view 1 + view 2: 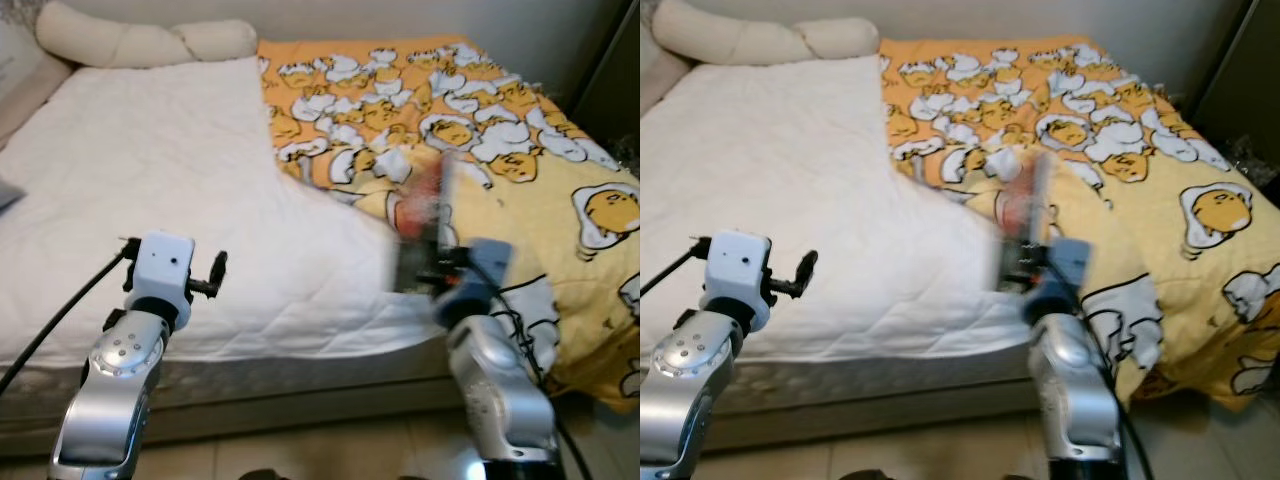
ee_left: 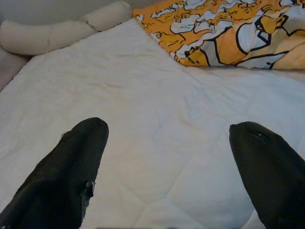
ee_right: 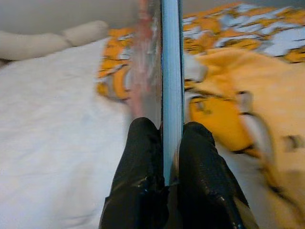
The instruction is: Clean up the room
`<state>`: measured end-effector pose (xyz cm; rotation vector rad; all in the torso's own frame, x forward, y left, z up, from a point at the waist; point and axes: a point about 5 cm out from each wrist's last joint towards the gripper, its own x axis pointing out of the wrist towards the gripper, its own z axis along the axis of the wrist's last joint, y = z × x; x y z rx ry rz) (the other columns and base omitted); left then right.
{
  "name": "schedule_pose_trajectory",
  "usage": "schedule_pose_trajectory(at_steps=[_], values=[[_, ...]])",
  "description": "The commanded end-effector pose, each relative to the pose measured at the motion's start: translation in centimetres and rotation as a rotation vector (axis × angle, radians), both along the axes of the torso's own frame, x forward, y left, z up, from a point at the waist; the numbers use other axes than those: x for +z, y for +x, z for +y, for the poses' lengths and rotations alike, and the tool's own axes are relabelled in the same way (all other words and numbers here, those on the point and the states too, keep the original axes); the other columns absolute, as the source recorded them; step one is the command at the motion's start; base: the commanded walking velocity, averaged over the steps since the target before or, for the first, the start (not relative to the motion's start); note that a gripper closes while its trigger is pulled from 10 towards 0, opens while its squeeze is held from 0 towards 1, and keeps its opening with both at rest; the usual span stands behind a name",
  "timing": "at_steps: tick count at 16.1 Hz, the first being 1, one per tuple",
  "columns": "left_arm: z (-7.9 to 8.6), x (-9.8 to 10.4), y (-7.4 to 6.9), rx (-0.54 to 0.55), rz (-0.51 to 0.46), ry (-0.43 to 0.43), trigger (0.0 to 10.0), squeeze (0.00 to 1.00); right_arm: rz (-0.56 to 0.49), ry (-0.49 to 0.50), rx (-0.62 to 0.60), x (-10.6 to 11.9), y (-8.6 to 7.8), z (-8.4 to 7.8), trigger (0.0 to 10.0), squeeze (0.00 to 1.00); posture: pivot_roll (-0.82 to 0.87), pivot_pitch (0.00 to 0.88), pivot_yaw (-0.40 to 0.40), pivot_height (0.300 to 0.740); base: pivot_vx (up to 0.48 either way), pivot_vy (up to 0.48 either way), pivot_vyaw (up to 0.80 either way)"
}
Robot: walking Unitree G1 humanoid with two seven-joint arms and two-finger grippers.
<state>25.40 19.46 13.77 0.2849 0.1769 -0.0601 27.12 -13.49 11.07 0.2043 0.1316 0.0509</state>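
So the right gripper [image 3: 164,136] is clamped on a thin flat thing, looks like a book [image 3: 169,71], seen edge-on in the wrist view: pale blue edge, glossy reddish cover on one side. The two black fingers [image 3: 138,162] have a rough, slightly shiny coating and pinch the book's lower end from both sides, no gap left. In the head views the book [image 1: 425,215] is a blurry upright streak, red up top and dark lower down, held above the bed right where the white part meets the yellow blanket. Can't read anything on the cover, too smeared.

The left gripper [image 2: 167,143] is wide open and holding nothing. Its fingers [image 2: 71,171] are blunt, rounded, matte black, one a bit frayed at the edge, and they hang over the white quilt [image 2: 157,119] without touching it as far as I can see. From the head camera that gripper [image 1: 205,275] sits near the front edge of the bed, behind a boxy white wrist on a silver arm.

The quilt is soft, padded, with faint stitched lines. The blanket [image 1: 480,120] is orange-yellow with a cartoon egg print, rumpled, covering the robot's right side of the bed and draping off the front edge. A long cream bolster [image 1: 140,40], knotted-looking in the middle, lies along the wall at the head. Pale tiled floor [image 1: 300,455] below.
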Motion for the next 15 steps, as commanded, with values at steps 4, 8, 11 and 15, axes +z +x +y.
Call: schedule_pose_trajectory(at_steps=[4,8,11,15], values=[[-0.62,-0.32,0.15,-0.021,0.020,-0.014,10.0,0.66,-0.033,-0.018,-0.028,0.79,0.30,-0.80,10.0,0.00,0.00,0.000,0.039,0.740,0.000,0.348,0.00],[-0.84,-0.08,0.32,-0.030,0.018,-0.004,10.0,0.66,-0.018,-0.015,-0.009,0.46,0.24,-0.45,10.0,0.00,0.02,0.000,0.029,0.740,0.000,0.343,0.00],[-0.97,-0.15,0.38,-0.017,0.009,-0.034,10.0,0.67,-0.012,-0.027,0.010,0.45,0.19,-0.45,10.0,0.00,-0.01,0.000,0.034,0.740,0.000,0.346,0.00],[-1.34,-0.38,0.28,-0.019,0.013,-0.057,10.0,0.66,-0.013,-0.043,0.011,0.54,0.31,-0.99,10.0,0.00,-0.01,0.000,0.026,0.740,0.000,0.343,0.00]])
